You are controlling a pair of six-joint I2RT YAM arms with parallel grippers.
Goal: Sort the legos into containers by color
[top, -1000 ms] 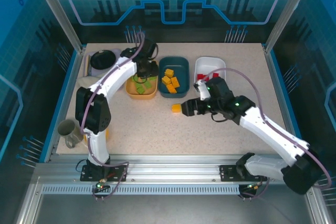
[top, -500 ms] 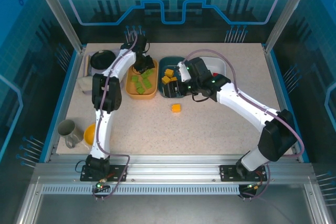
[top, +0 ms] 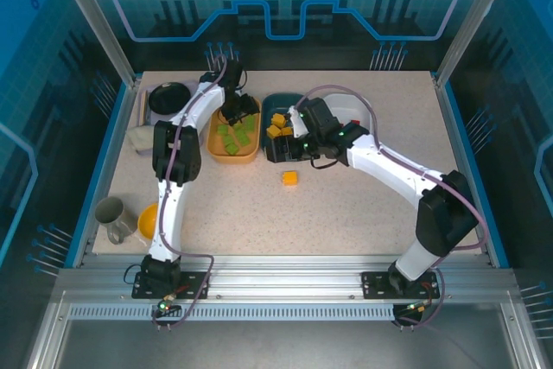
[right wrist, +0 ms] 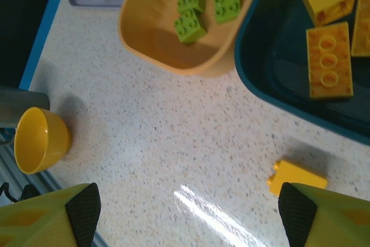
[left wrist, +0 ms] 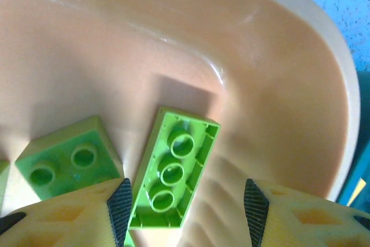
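There are three trays in a row on the far part of the worktop (top: 346, 213): one yellow-orange tray (top: 233, 157), one dark teal tray (right wrist: 277, 73) and one white tray (top: 361, 112). The white one is largely covered by the right arm, so its content cannot be counted. In the yellow-orange tray lie several green bricks (right wrist: 189, 25). In the teal tray at least three yellow bricks (right wrist: 329, 59) are visible. One loose yellow brick (top: 290, 178) lies alone on the worktop, just in front of the teal tray. The left hand (left wrist: 186, 198) is low inside the yellow-orange tray with its fingers apart, and an oblong green brick (left wrist: 173, 166) lies on the tray floor between them, hollow side up, beside a square green one. The right hand (right wrist: 189, 209) hangs above the near edge of the teal tray, its fingers wide apart with nothing between them. At the left side stand a round black dish (top: 169, 97), a pale cloth (top: 143, 138), a grey cup (top: 111, 212) and a glossy yellow bowl (right wrist: 40, 140). The worktop is speckled beige with a blue border, enclosed by blue transparent walls on metal posts.
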